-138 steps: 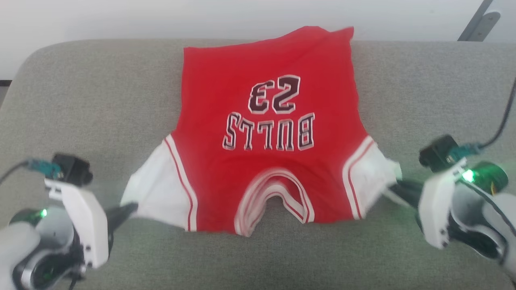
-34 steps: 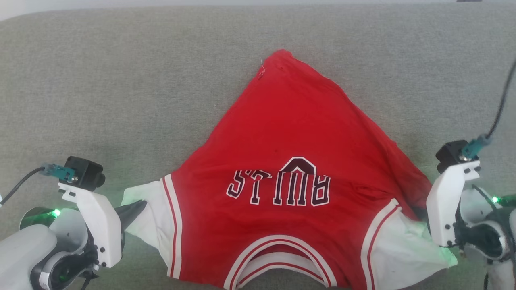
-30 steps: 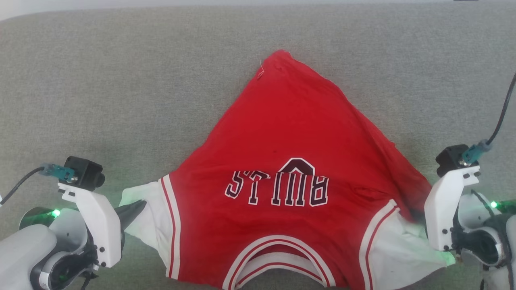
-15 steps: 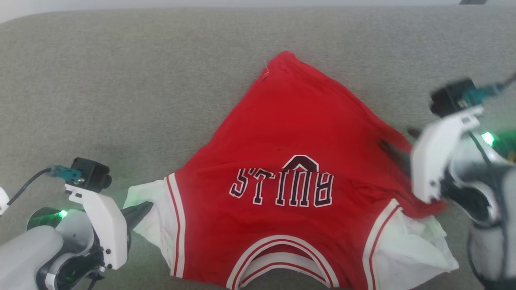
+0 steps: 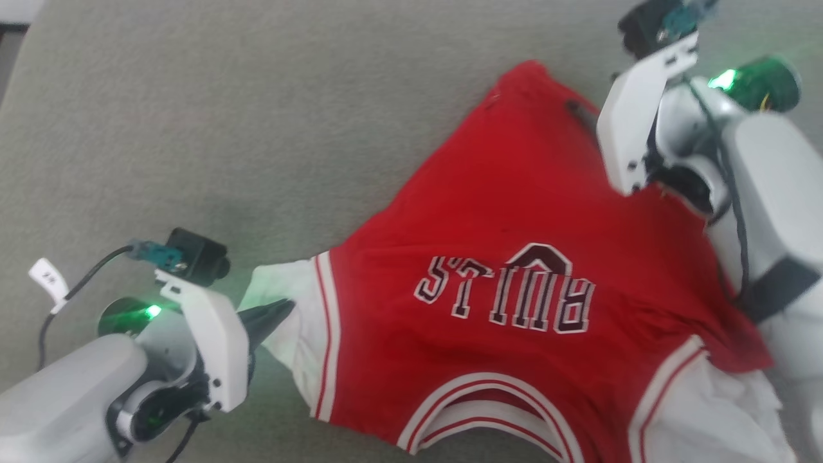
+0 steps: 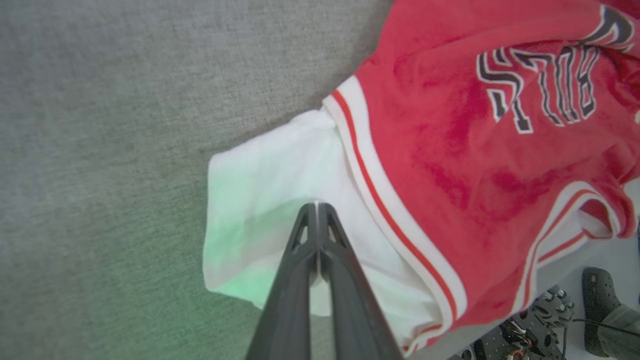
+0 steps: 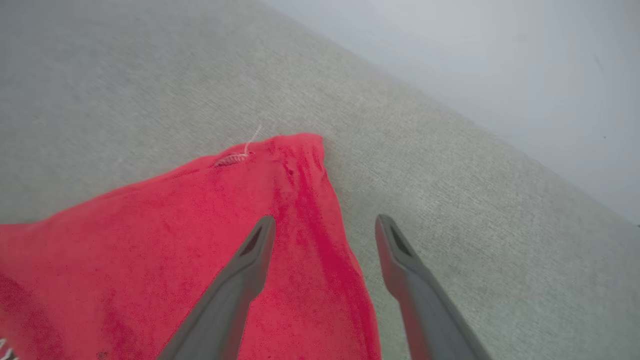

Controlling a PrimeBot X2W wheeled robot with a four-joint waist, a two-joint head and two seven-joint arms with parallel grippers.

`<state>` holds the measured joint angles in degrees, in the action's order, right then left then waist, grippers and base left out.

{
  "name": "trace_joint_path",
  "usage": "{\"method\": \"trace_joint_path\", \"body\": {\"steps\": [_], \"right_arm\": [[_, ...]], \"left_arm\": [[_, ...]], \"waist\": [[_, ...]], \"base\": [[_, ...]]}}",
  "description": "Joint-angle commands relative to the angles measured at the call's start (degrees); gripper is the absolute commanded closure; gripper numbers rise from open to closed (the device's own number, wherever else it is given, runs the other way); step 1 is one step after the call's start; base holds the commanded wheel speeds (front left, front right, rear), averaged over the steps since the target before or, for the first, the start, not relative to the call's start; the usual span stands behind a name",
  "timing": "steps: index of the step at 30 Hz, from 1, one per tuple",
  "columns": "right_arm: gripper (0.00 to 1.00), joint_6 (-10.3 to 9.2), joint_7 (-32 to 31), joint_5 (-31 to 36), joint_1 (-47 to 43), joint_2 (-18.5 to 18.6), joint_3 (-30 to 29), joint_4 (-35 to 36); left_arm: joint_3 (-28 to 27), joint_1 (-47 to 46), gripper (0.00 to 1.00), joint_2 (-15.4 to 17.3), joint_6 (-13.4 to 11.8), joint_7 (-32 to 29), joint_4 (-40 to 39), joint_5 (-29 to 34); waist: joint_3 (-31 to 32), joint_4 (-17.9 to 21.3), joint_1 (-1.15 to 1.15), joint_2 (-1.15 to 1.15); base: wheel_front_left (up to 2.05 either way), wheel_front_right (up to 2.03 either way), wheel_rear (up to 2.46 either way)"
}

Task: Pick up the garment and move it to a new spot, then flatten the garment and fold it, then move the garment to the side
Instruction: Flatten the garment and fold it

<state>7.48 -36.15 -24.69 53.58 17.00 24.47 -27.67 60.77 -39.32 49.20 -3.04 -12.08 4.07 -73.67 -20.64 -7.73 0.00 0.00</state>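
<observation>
Left pincer (image 6: pixel 317 205): fingers together, clamped on the garment (image 5: pixel 514 212) at its white sleeve (image 6: pixel 260 200); a thin sliver of white cloth shows between my two fingers. The sleeve spreads out to both sides of my tips and beyond them. The red body lies further out along the same line, past the white-and-red striped trim, with the "BULLS" lettering (image 5: pixel 508 289) reading upside down to me. Right pincer (image 7: pixel 325 222): fingers apart, holding nothing. It hangs over the far hem end of the garment, near the pointed red corner (image 7: pixel 300 142) just ahead of my tips. One finger is over red cloth, the other over the grey upholstered surface (image 7: pixel 450 190), so the garment's edge runs between them. I cannot tell whether either finger touches the cloth. The garment lies spread on the grey surface between my two pincers, rumpled at the second white sleeve (image 5: pixel 714 418), which lies behind my right pincer, beside its forearm.
</observation>
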Motion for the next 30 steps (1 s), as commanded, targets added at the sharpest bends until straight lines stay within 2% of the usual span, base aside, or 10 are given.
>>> {"method": "trace_joint_path", "body": {"steps": [1, 9, 12, 16, 17, 18, 21, 30], "right_arm": [[0.0, 0.02, 0.74, 0.2, 1.49, 0.35, 1.03, -1.56], [0.0, 0.02, 0.67, -2.96, 10.97, -0.4, 7.72, -17.92], [0.0, 0.02, -1.2, -3.37, 13.15, -0.2, 10.66, -22.62], [0.0, 0.02, -6.67, -4.61, 12.72, -0.97, 14.19, -29.51], [0.82, 0.03, -8.1, -5.24, 12.43, -0.95, 14.71, -30.84], [1.0, 0.03, -8.96, -5.91, 12.35, -1.09, 15.31, -31.47], [1.0, 0.01, -9.85, -7.35, 13.46, -0.54, 16.27, -32.52], [1.0, 0.01, -4.75, -11.3, 16.79, 0.02, 17.43, -29.28]], "left_arm": [[0.08, -0.88, 1.0, -0.46, 0.42, -0.18, 0.47, 0.73], [0.82, -3.78, 1.0, -5.07, 3.43, -0.2, 3.89, 1.8], [1.05, -4.63, 1.0, -6.53, 4.49, -0.05, 5.37, 2.19], [1.38, -5.28, 1.0, -8.26, 5.71, 0.06, 7.84, 2.23], [1.43, -5.37, 1.0, -8.59, 5.88, 0.05, 8.43, 2.15], [1.48, -5.5, 1.0, -8.92, 6.16, 0.05, 9.08, 2.1], [1.38, -5.76, 1.0, -9.09, 6.65, -0.06, 10.95, 1.69], [0.05, -8.15, 1.0, -6.59, 6.09, -2.3, 12.3, 0.74]], "waist": [[-1.53, -1.96, 0.0, 0.0], [-4.42, -6.88, 0.0, 0.0], [-5.28, -8.29, 0.0, 0.0], [-5.8, -9.41, 0.0, 0.0], [-5.82, -9.55, 0.0, 0.0], [-5.78, -9.62, 0.0, 0.0], [-5.19, -9.15, 0.0, 0.0], [-0.97, -5.29, 0.0, 0.0]], "base": [[0.0, 0.0, 0.0], [0.0, 0.0, 0.0], [0.0, 0.0, 0.0], [0.0, 0.0, 0.0], [0.0, 0.0, 0.0], [0.0, 0.0, 0.0], [0.0, 0.0, 0.0], [0.0, 0.0, 0.0]]}}
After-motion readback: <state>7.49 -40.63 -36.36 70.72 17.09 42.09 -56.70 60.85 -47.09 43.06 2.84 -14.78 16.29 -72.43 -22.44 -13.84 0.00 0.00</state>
